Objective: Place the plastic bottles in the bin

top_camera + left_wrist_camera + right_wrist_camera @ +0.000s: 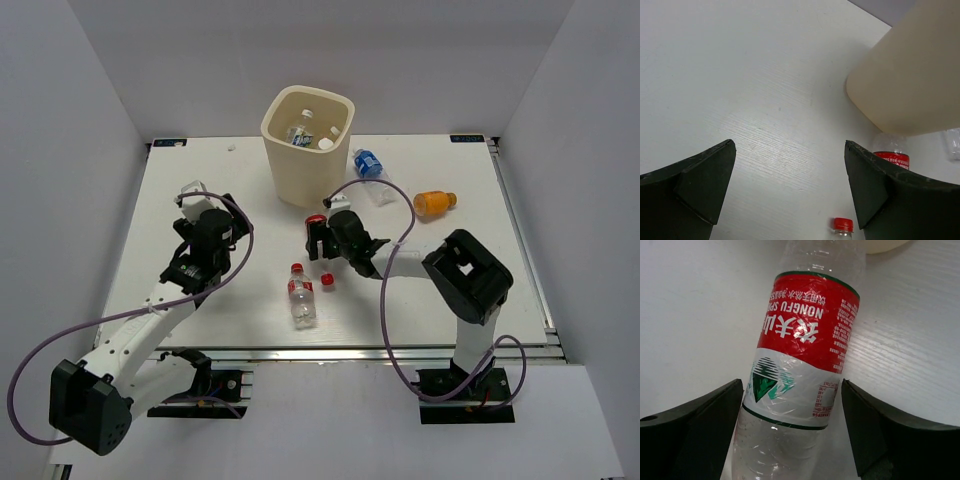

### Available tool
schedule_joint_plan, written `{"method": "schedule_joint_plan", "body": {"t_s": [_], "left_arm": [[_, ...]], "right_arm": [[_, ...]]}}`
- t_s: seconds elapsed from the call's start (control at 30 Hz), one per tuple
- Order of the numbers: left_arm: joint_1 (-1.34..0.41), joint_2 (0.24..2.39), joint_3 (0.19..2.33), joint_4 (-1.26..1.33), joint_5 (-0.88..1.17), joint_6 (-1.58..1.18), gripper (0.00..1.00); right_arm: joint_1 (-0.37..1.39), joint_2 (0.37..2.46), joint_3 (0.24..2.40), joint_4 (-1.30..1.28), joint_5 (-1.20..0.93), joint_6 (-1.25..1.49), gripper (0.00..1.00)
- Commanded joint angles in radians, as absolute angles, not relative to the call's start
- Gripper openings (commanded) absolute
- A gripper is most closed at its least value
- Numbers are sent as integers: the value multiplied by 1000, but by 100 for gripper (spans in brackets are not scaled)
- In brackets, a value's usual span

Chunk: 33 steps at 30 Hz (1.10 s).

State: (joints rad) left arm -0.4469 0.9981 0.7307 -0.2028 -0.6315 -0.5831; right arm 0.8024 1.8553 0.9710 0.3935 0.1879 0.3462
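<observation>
Red-labelled bottle (805, 330) within right claw (791, 390)

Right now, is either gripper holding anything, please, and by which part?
Nothing is held. The right gripper stands open astride the red-labelled bottle; the left gripper is empty.

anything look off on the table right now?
No, the small red cap beside the capped bottle at front centre is on the neck of the bottle between the right gripper's fingers. No spill visible.
</observation>
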Motion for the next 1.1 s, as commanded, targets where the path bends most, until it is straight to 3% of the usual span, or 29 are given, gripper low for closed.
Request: {"method": "schedule_joint_plan", "body": {"t_s": [0.0, 0.07, 0.1, 0.17, 0.2, 0.23, 0.5, 0.63, 0.87, 1.07], "left_arm": [[-445, 976, 741, -189, -666, -598, 98], [-445, 992, 739, -193, -681, -598, 98], [-445, 999, 742, -195, -690, -598, 98], [-445, 1017, 747, -195, -689, -597, 98], [-445, 1022, 749, -193, -687, -595, 98], [-445, 1026, 755, -187, -686, -589, 98], [-440, 1075, 775, -112, -670, -566, 98], [-425, 1140, 810, -144, -672, -571, 98], [-410, 1152, 779, -111, -594, -568, 98], [-396, 1140, 772, -121, -595, -566, 98]], "right_arm": [[813, 1881, 1025, 413, 297, 405, 83], [813, 1868, 1011, 399, 343, 431, 74], [813, 1836, 981, 406, 368, 433, 58], [813, 1787, 934, 457, 393, 425, 41], [813, 1757, 892, 471, 396, 413, 28], [813, 1690, 875, 472, 402, 396, 26], [807, 1292, 805, 396, 592, 246, 29], [767, 1242, 929, 469, 496, 66, 30], [672, 1539, 1372, 566, 116, -139, 30], [635, 1886, 1800, 696, -23, -202, 32]]}}
